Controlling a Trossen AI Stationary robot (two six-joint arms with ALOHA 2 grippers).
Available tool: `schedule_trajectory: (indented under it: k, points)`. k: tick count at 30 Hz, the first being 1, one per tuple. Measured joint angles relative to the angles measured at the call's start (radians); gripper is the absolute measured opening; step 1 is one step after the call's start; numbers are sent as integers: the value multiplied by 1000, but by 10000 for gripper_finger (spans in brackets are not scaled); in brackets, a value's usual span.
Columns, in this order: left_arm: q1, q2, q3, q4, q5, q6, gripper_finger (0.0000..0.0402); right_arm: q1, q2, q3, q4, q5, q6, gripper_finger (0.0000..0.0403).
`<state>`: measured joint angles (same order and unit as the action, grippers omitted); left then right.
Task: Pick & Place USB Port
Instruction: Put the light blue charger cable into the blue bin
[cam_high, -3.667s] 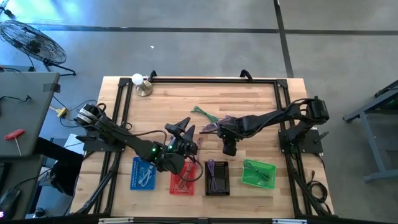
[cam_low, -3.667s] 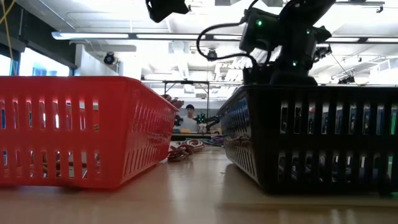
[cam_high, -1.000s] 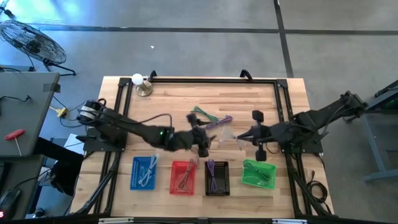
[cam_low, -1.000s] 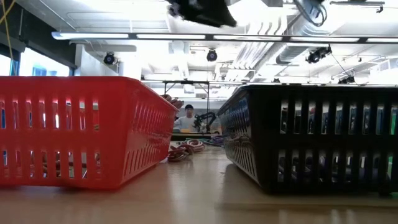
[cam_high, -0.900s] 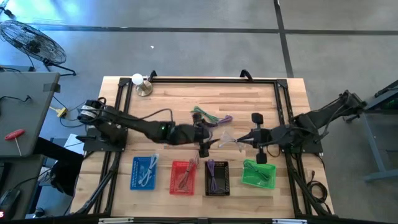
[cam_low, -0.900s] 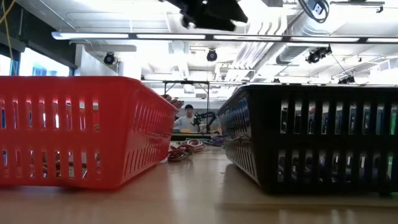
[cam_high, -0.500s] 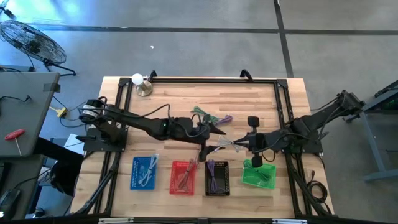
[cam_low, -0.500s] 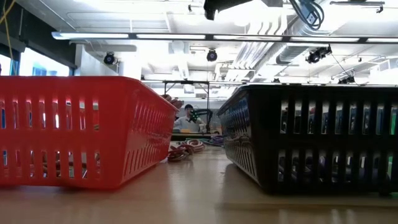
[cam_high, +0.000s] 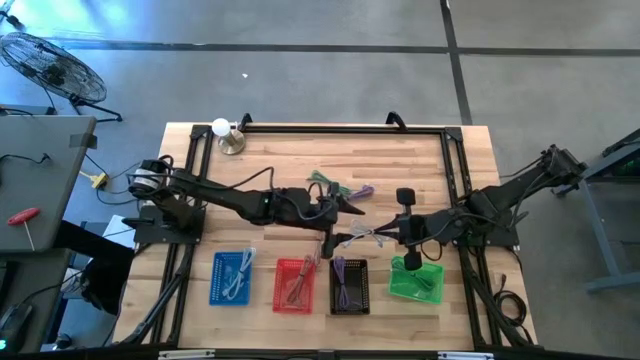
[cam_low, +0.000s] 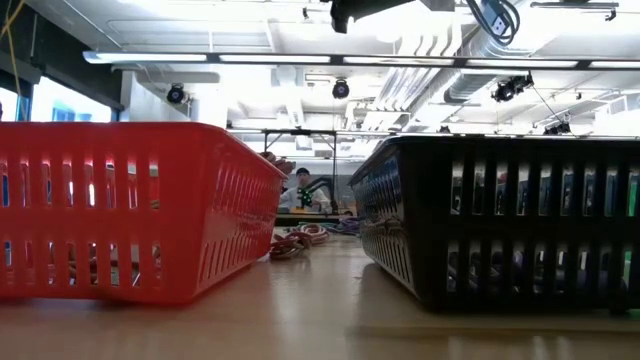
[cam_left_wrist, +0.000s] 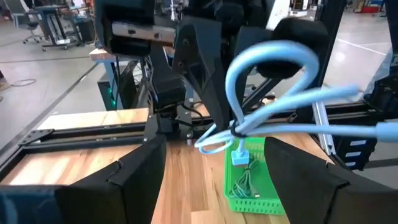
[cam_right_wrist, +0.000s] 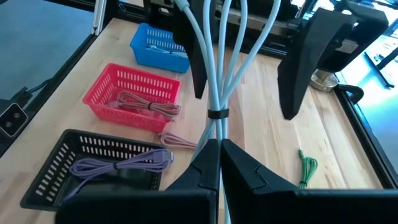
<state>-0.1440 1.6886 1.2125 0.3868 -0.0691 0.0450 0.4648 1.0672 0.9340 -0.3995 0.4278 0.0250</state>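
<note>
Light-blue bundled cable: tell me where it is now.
The light-blue bundled cable hangs above the table in the high view, pinched in the right gripper, between both arms, above the black basket and green basket.

table (cam_high: 300, 160): matt wood | baskets (cam_right_wrist: 134, 93): slotted plastic | cable (cam_right_wrist: 217, 56): glossy

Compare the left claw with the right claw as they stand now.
The left claw stands open and empty; the right claw is shut on the light blue cable. The left claw faces the looped end; the right claw grips the bundle's middle. Both hang above the table, near the baskets.
</note>
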Motion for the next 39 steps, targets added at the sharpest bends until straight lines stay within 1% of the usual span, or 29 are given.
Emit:
schedule_trajectory:
  k: [4,12,15,18,20,22,24,25,26,30,32,35,37,39]
  points:
    - [0,0,0,11,4,3,266,0,0,0,0,0,0,0]
    - [0,0,0,58,57,4,265,0,0,0,1,0,0,0]
    - [0,0,0,61,86,4,256,0,0,0,1,3,-3,0]
    - [0,0,0,61,81,4,224,0,0,0,1,6,-3,0]
    - [0,0,0,61,80,6,184,-1,0,0,1,7,-3,0]
    - [0,0,0,60,80,6,124,-1,0,0,1,8,-3,0]
    - [0,0,0,61,79,17,47,-1,0,0,1,7,-3,0]
    - [0,0,0,61,78,30,25,0,0,0,1,6,-3,0]
    - [0,0,0,61,74,33,17,0,0,0,1,2,-3,0]
    - [-1,-1,0,48,36,39,7,-1,0,0,0,-21,0,1]
    - [-1,-1,0,42,35,39,7,0,0,0,0,-36,-2,7]
    - [-1,-2,0,15,12,41,4,1,0,0,0,-46,-5,35]
    - [-8,-12,0,-54,-16,41,4,1,-2,0,7,-45,-5,61]
    - [-23,-35,-1,-147,-102,45,3,1,-10,0,6,-73,-6,85]
